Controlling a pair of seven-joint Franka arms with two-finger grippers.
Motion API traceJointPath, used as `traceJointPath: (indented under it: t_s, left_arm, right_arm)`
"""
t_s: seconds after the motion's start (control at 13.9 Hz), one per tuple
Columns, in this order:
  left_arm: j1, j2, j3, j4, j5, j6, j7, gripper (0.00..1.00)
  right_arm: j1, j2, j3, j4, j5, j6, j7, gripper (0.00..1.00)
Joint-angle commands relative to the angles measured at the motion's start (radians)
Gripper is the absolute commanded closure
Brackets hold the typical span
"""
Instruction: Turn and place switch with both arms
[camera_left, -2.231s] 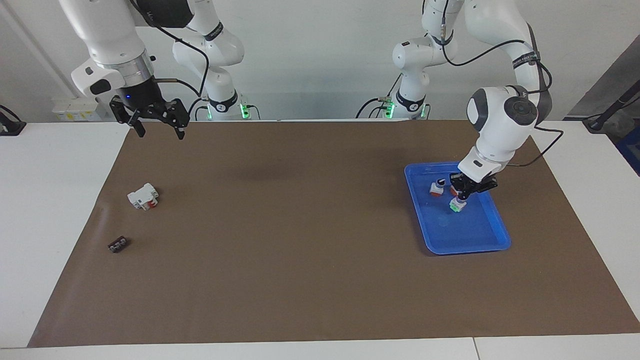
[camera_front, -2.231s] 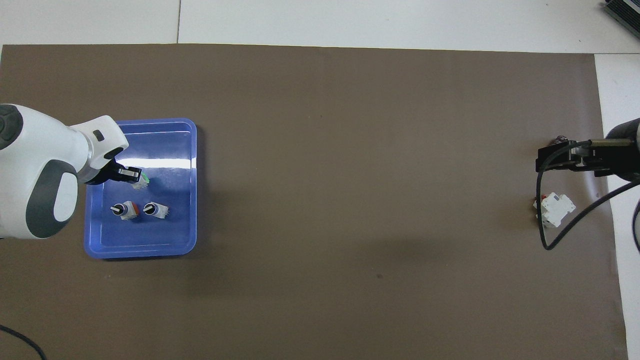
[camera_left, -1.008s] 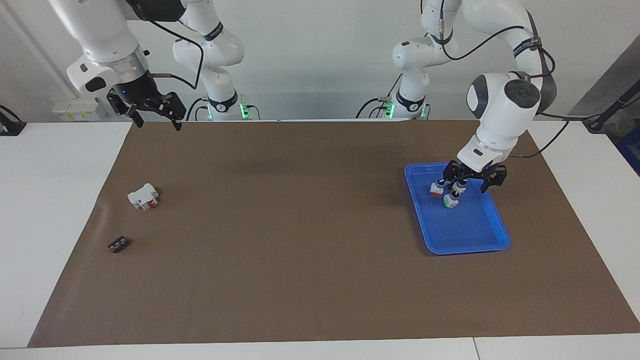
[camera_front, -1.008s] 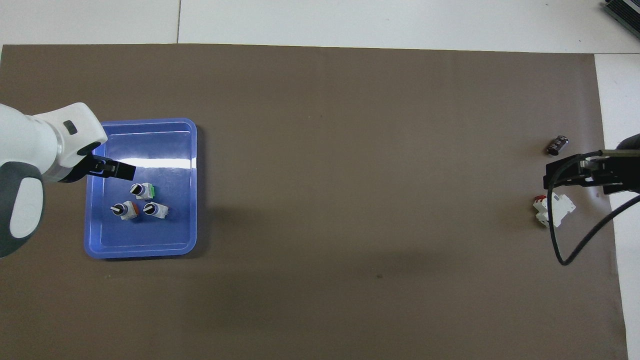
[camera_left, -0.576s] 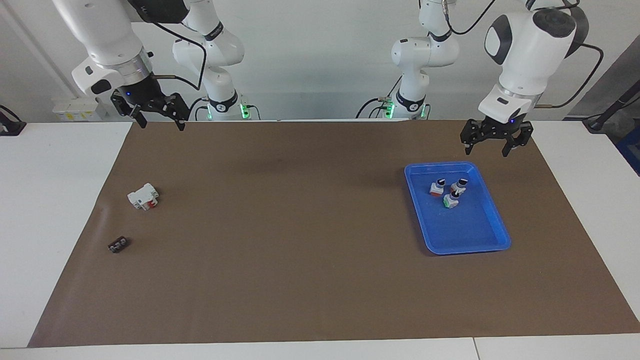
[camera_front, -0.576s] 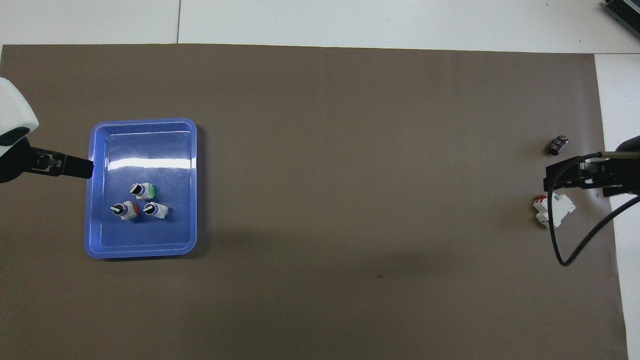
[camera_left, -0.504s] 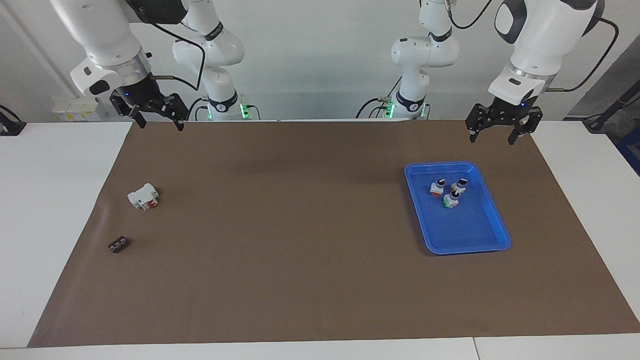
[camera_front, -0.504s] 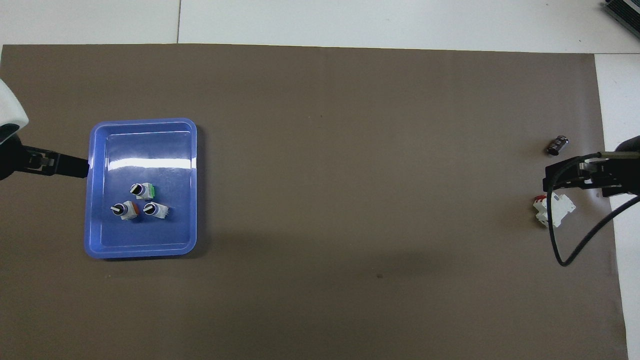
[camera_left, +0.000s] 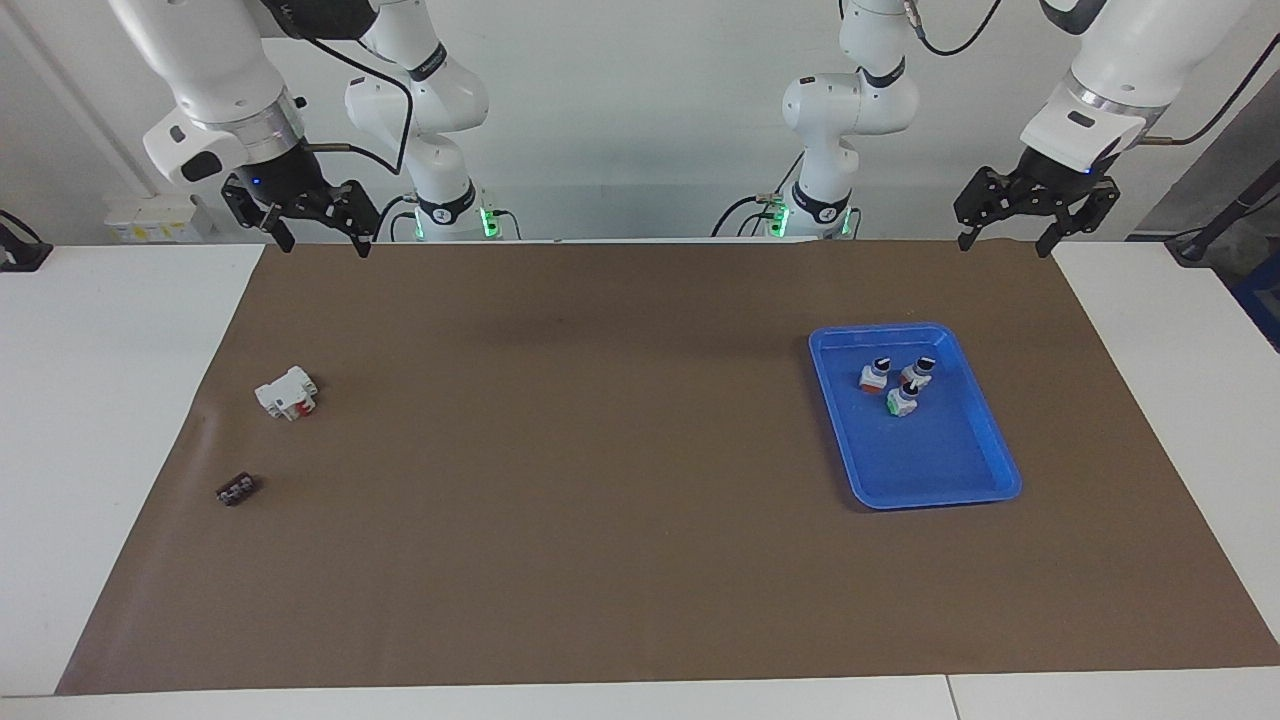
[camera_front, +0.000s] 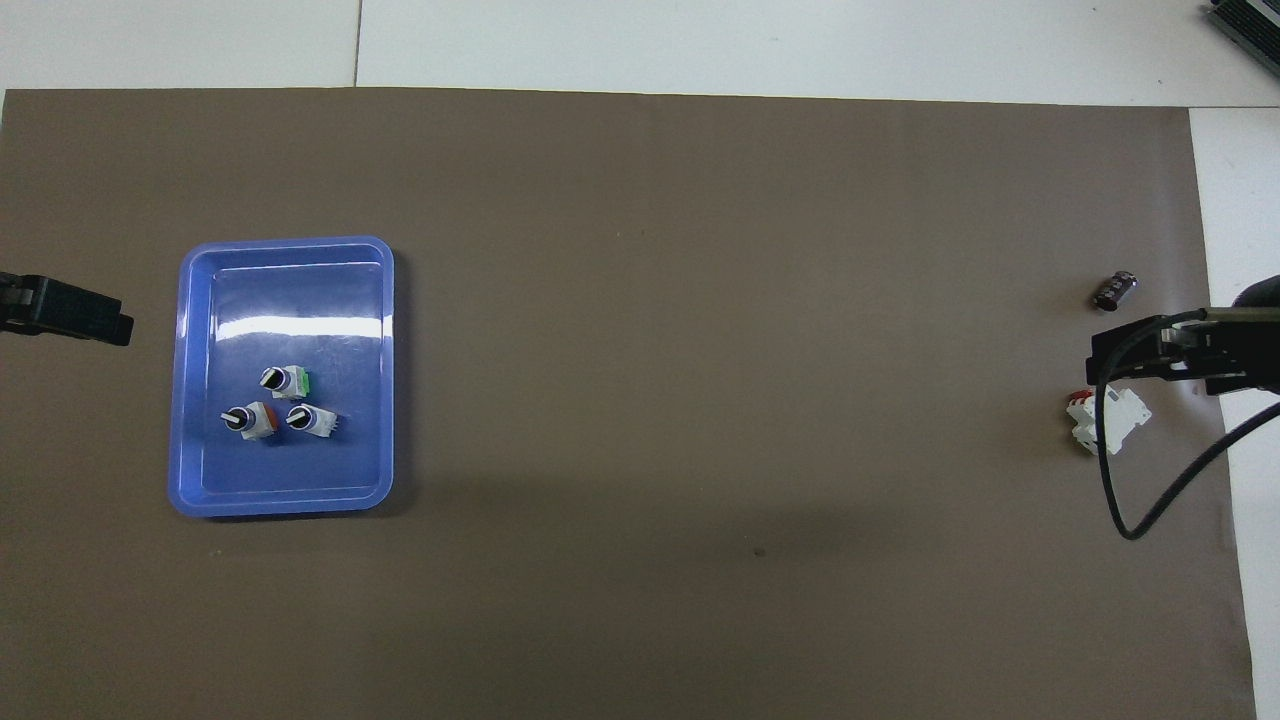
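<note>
The green-based switch stands in the blue tray, its black knob up; it also shows in the overhead view in the tray. It touches nothing but the tray floor and sits close to two similar switches. My left gripper is open and empty, raised high above the tray, well clear of it; the overhead view shows it at the picture's left edge. My right gripper is open and empty, raised over the mat's edge at the right arm's end, waiting.
Two more switches, one red-based and one beside it, stand in the tray nearer to the robots than the green one. A white block with a red part and a small black part lie on the brown mat at the right arm's end.
My left gripper let go of the green switch in the tray, opened and rose almost straight up. The switch stayed in the tray. The right arm barely moved.
</note>
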Motion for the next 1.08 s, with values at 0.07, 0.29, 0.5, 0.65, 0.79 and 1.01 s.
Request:
traceJointPath:
  t_s: [0.07, 0.29, 0.5, 0.65, 0.79, 1.01]
  left_arm:
    - [0.035, -0.039, 0.001, -0.020, -0.013, -0.043, 0.006, 0.00]
    - [0.036, -0.064, 0.001, -0.065, -0.010, -0.020, 0.005, 0.00]
    - [0.076, -0.065, -0.035, -0.062, -0.007, -0.023, -0.009, 0.00]
    - [0.093, -0.081, -0.056, -0.066, -0.007, -0.035, -0.087, 0.00]
    - [0.092, -0.085, -0.064, -0.074, -0.007, -0.032, -0.100, 0.00]
    - [0.090, -0.085, -0.064, -0.074, -0.007, -0.028, -0.101, 0.00]
  right_arm:
    - [0.000, -0.021, -0.005, -0.022, 0.017, -0.002, -0.018, 0.00]
    - [0.000, -0.021, -0.005, -0.022, 0.017, -0.002, -0.018, 0.00]
    - [0.000, -0.021, -0.005, -0.022, 0.017, -0.002, -0.018, 0.00]
    - [0.002, -0.021, -0.005, -0.022, 0.017, -0.002, -0.018, 0.00]
    - [0.000, -0.021, -0.005, -0.022, 0.017, -0.002, -0.018, 0.00]
    - [0.002, -0.021, -0.005, -0.022, 0.017, -0.002, -0.018, 0.00]
